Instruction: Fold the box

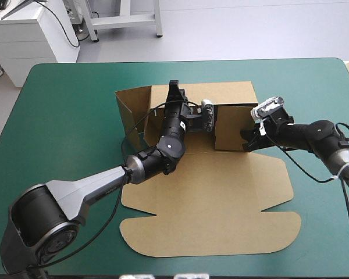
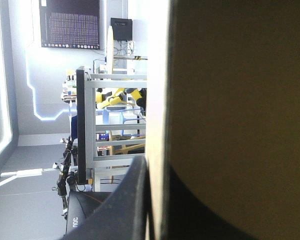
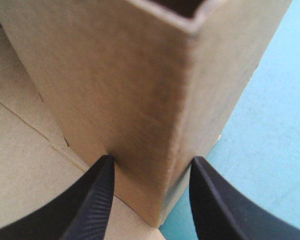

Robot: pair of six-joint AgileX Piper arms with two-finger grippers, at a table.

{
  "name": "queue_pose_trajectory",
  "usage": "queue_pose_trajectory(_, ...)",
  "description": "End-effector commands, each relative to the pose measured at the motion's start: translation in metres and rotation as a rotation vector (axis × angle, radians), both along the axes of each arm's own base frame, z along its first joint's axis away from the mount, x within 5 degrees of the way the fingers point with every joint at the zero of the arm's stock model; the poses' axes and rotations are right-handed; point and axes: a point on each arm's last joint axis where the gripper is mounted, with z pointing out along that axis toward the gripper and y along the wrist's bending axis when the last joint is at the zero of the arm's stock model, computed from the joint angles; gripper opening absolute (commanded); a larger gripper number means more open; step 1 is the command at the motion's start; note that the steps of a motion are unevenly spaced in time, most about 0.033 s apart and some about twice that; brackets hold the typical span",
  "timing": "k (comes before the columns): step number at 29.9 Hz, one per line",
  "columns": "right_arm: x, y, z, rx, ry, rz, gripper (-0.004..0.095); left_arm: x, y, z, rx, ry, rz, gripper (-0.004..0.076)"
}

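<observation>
Left arm (image 1: 96, 189) bent forward, left claw (image 1: 175, 88) pinched nearly closed, right claw (image 3: 152, 160) spread.

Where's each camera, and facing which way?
High view: above and behind, down at the table; left arm, right arm show.
Left wrist view: right of its wrist, level toward the room, along the box wall between left fingers.
Right wrist view: above its wrist, down at a box corner between open right fingers.
Shared: all show the box.
</observation>
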Motion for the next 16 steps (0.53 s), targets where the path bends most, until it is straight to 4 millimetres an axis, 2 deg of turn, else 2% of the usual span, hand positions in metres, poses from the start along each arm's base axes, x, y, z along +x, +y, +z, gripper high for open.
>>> queue_pose_trajectory(1,0.005,0.001,0.019,0.070,-0.085,-0.032,0.0431,-0.009,0.002,0.037,-0.047,-0.097,-0.038,-0.0008)
queue_pose_trajectory(12,0.015,0.006,0.017,0.167,-0.139,-0.038,0.0430,-0.011,-0.001,0.040,-0.050,-0.087,-0.082,-0.0008)
queue_pose_trajectory(16,0.015,0.010,0.017,0.194,-0.159,0.013,0.0413,-0.012,-0.001,0.040,-0.050,-0.086,-0.086,-0.0008)
